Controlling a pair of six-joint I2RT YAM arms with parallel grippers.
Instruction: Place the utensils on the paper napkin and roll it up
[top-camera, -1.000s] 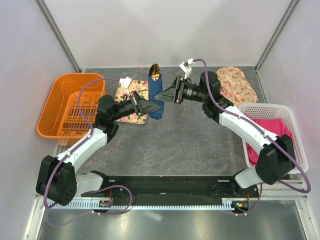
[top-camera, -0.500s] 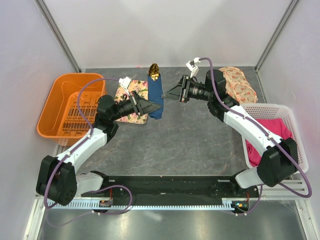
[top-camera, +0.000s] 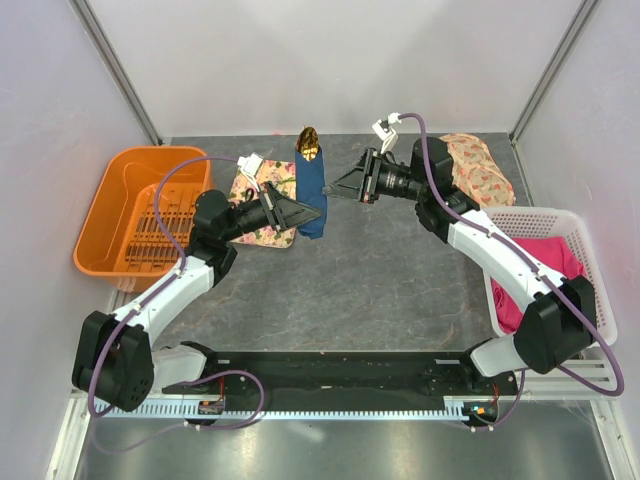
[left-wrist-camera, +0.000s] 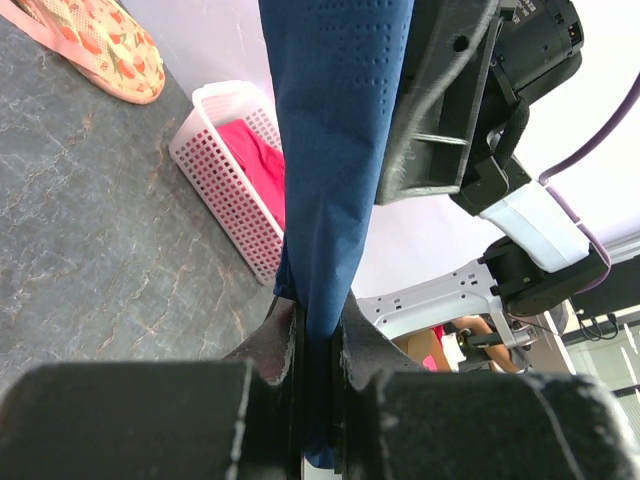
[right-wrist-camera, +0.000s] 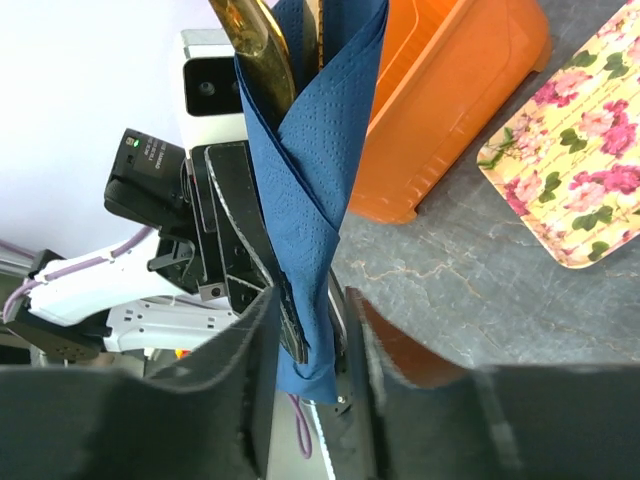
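Note:
The paper napkin (top-camera: 311, 195) is a rolled navy-blue bundle held off the table, above the edge of the floral tray (top-camera: 262, 200). Gold utensils (top-camera: 309, 143) stick out of its far end. My left gripper (top-camera: 318, 213) is shut on the roll's lower end, and the left wrist view shows the napkin (left-wrist-camera: 335, 150) pinched between my left gripper's (left-wrist-camera: 318, 320) jaws. My right gripper (top-camera: 335, 192) hovers just right of the roll with its jaws apart. In the right wrist view the napkin (right-wrist-camera: 310, 180) and a gold utensil (right-wrist-camera: 250, 40) stand beyond my right gripper (right-wrist-camera: 312, 300), untouched.
An orange basket (top-camera: 140, 210) sits at the left. A white basket (top-camera: 590, 300) holding a pink cloth (top-camera: 545, 265) stands at the right. A floral-print cloth (top-camera: 470, 170) lies at the back right. Grey tabletop stretches in front of both arms.
My right gripper has pulled back to the right, away from the napkin roll, and its jaws have narrowed somewhat. The left gripper keeps its hold on the roll unmoved.

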